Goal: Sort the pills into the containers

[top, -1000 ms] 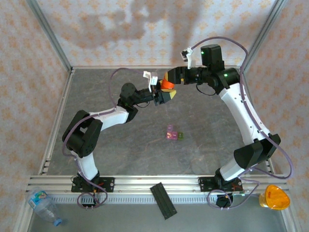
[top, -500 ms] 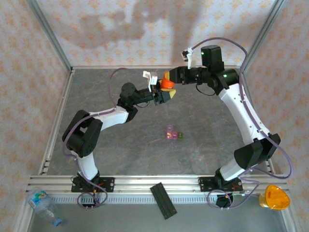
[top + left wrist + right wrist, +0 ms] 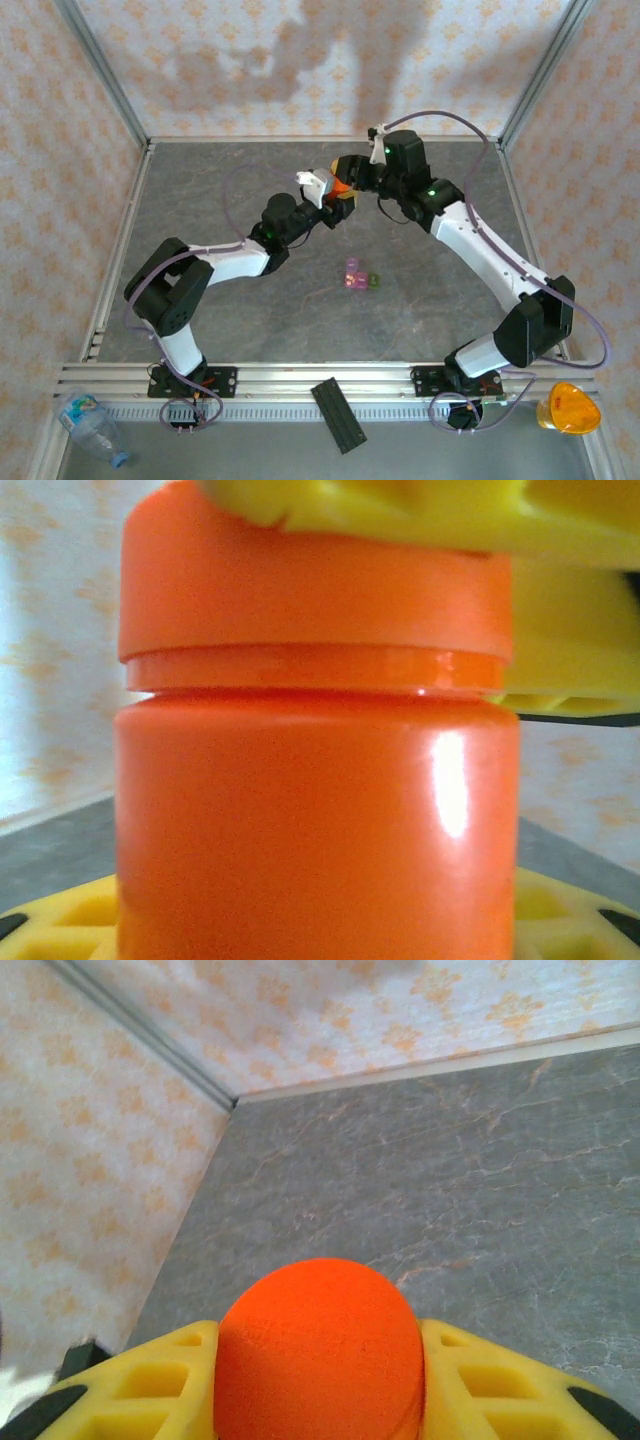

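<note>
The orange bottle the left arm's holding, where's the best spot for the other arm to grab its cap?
Grip the cap by its round side wall, above the seam ring, coming from the side across the bottle axis, squeezing opposite sides. The left pincer clamps the body below, leaving that band free. The right pincer is shut on it this way.
</note>
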